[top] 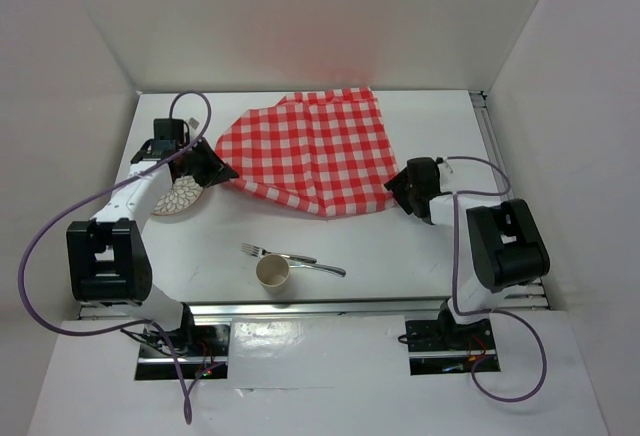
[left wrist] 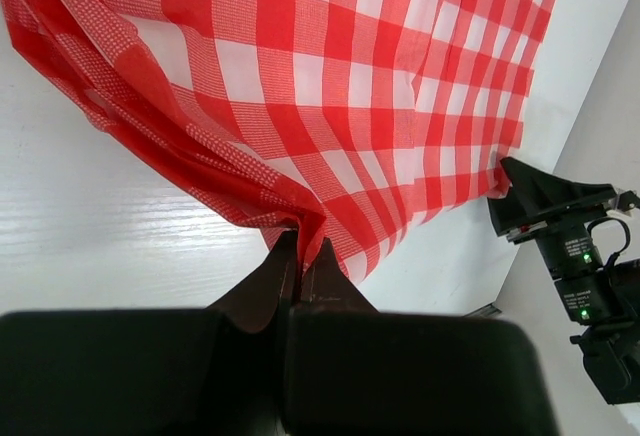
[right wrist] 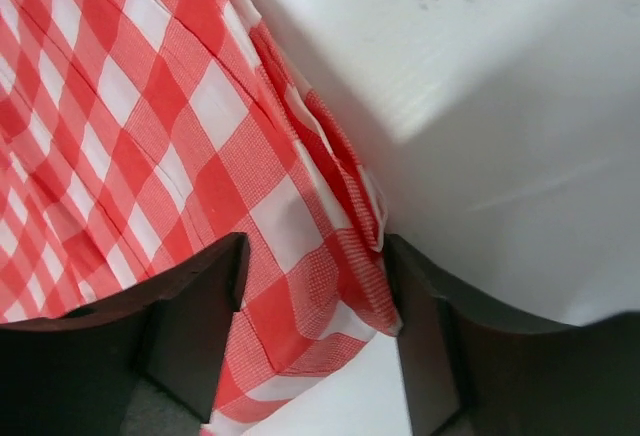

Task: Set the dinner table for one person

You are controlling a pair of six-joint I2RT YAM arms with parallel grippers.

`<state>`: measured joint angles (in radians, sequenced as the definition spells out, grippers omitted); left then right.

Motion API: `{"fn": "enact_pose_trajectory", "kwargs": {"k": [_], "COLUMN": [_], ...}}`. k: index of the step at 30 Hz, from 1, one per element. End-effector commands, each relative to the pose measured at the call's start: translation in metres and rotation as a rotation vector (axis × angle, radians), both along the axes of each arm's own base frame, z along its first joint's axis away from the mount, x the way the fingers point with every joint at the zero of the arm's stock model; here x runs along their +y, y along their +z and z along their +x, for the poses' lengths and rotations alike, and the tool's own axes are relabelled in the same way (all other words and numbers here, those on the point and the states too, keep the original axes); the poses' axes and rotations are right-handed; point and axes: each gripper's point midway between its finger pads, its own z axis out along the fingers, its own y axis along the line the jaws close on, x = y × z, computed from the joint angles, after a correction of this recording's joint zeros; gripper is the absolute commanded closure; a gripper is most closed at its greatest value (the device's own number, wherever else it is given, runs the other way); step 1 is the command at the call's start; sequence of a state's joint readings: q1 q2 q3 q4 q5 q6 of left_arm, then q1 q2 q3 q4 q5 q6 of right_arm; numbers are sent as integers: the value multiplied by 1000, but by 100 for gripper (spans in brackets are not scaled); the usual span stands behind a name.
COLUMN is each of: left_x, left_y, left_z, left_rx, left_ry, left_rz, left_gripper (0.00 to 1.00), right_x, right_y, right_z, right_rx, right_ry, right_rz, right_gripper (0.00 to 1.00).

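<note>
A red-and-white checked cloth (top: 308, 151) lies rumpled on the white dinner table (top: 400, 246) at the back middle. My left gripper (top: 222, 170) is shut on the cloth's left corner; in the left wrist view the fingertips (left wrist: 300, 253) pinch a fold of cloth (left wrist: 330, 106). My right gripper (top: 397, 194) is open at the cloth's right front corner; in the right wrist view its fingers (right wrist: 205, 306) straddle the cloth's corner (right wrist: 310, 256) without closing on it.
A patterned plate (top: 180, 198) lies under my left arm at the left. A fork (top: 272, 252) and a knife (top: 320, 268) lie at the front middle beside a tan cup (top: 272, 272). White walls enclose the table.
</note>
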<state>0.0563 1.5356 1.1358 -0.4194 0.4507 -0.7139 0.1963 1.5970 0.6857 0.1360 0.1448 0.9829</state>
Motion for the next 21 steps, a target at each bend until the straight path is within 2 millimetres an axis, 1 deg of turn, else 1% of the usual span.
{"fn": "enact_pose_trajectory", "kwargs": {"k": [1, 2, 3, 4, 5, 6, 7, 8, 9, 10, 11, 12, 13, 14, 15, 16, 17, 18, 19, 20, 21], "left_x": [-1, -1, -1, -1, -1, -1, -1, -1, 3, 3, 2, 8, 13, 17, 20, 29, 34, 36, 40, 48, 48], "left_y": [16, 15, 20, 19, 24, 23, 26, 31, 34, 40, 56, 65, 75, 97, 111, 127, 146, 177, 195, 216, 242], "left_z": [11, 9, 12, 10, 13, 11, 13, 15, 16, 19, 24, 27, 30, 36, 39, 40, 39, 38, 36, 28, 22], "left_rx": [-51, -42, -61, -52, -66, -57, -66, -72, -74, -90, -124, -140, -156, -197, -231, -261, -306, -370, -415, -464, -524], "left_ry": [-15, -14, -23, -23, -23, -23, -23, -23, -14, -14, -27, -15, -5, -1, -4, 15, 15, 10, 13, 30, 24], "left_rz": [-17, -18, -9, -10, -9, -10, -9, -8, -8, -7, -5, -2, -6, -8, -19, -18, -10, -13, -10, -2, -7], "left_gripper": [100, 100, 100, 100, 100, 100, 100, 100, 100, 100, 100, 100, 100, 100, 100, 100, 100, 100, 100, 100, 100], "right_x": [13, 14, 14, 17, 20, 18, 19, 15, 14, 12, 11, 7, 0, 0, -6, -11, -12, -15, -17, -19, -21], "right_y": [-58, -57, -58, -58, -49, -41, -32, -18, 7, 24, 43, 74, 108, 129, 168, 198, 220, 261, 275, 306, 326], "right_z": [-43, -41, -38, -39, -28, -26, -22, -15, -6, 0, 5, 18, 20, 22, 30, 24, 21, 21, 13, 0, -8], "right_rx": [230, 220, 220, 220, 192, 186, 174, 154, 92, 52, 6, -62, -128, -172, -249, -297, -331, -405, -410, -474, -514], "right_ry": [41, 42, 42, 51, 52, 43, 43, 40, 43, 46, 65, 61, 56, 78, 70, 73, 90, 81, 86, 84, 84], "right_rz": [12, 14, 14, 13, 19, 10, 12, -21, -29, -44, -72, -73, -76, -99, -104, -110, -133, -140, -149, -149, -151], "right_gripper": [36, 40, 49, 68, 80, 93, 100, 100, 100, 100, 100, 100, 100, 100, 100, 100, 100, 100, 100, 100, 100]}}
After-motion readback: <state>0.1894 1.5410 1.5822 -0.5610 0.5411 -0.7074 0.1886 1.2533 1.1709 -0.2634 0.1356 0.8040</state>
